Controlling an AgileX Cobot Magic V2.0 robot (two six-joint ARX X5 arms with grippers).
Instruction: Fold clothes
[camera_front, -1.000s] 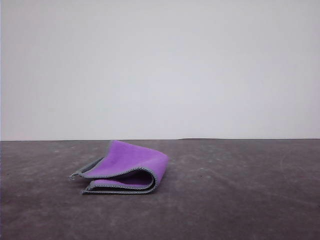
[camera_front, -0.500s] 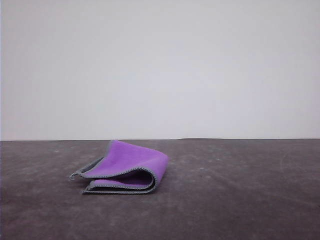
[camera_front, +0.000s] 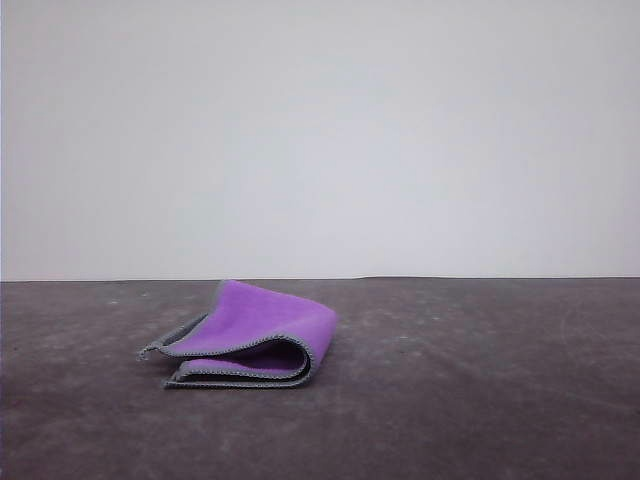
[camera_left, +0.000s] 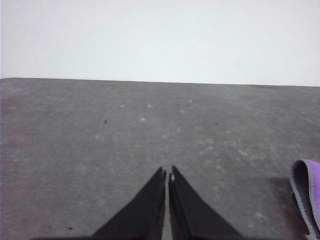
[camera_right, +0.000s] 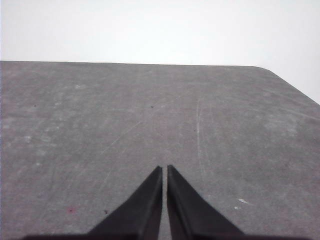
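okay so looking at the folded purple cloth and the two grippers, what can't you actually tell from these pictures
- Cloth, front view: the underside and the inner layers are hidden by its own fold.
- Cloth in the left wrist view: only one edge is in frame; the rest is cut off at the picture's border.
- Left gripper and right gripper: jaws closed together on nothing; their bases are cut off at the picture edge.

Black tapered tool (camera_left: 167, 173) fingers (matte)

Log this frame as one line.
cloth: folded over, purple side up, on table | left gripper: shut, empty | right gripper: shut, empty
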